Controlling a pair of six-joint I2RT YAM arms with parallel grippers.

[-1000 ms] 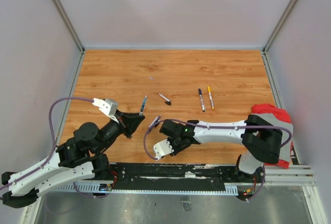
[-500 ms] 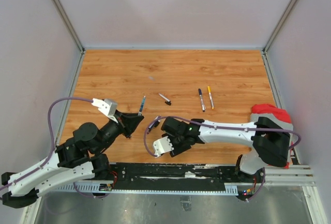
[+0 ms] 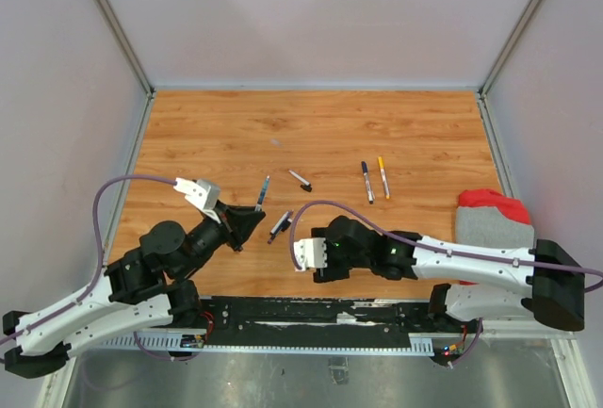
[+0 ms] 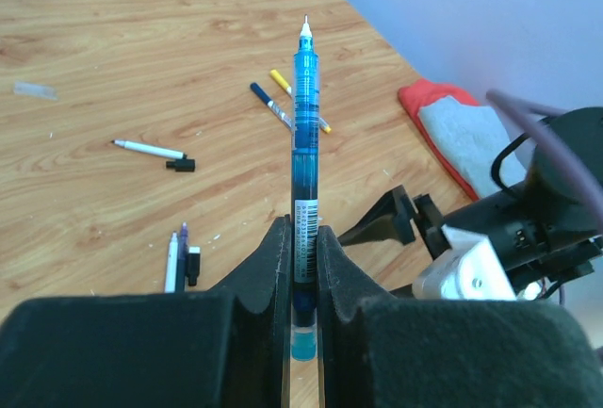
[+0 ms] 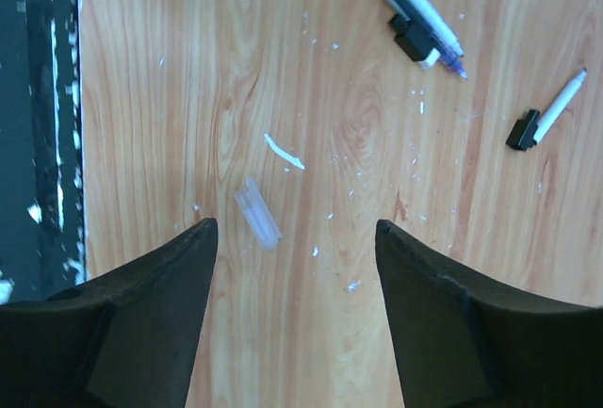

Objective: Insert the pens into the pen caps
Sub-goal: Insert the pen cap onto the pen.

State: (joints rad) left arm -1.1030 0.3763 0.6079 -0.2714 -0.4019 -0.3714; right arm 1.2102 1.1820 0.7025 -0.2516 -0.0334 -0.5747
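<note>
- left gripper clamped tight on a blue pen, held upright off the table, white tip bare and pointing away from the wrist
- right gripper has its jaws spread wide with nothing between them, hovering over bare wood near the front edge
- under it we see a small clear tube lying flat; it may be a cap, we can't tell
- white pen lies mid-table with its tip bare, black cap loose at its back end
- pair of pens lies side by side just beside the left gripper, second black cap touching them, not on a tip
- dark-blue-ended pen and yellow-ended pen lie further right, close together; they look capped to us, not certain
- progress, our call: at most two done; the held pen, the white pen and the pair are left
- red and grey cloth sits at the right edge, unused
- writing: printed label with barcode-like bars on the blue pen's barrel, too small to read; no brand legible anywhere
</note>
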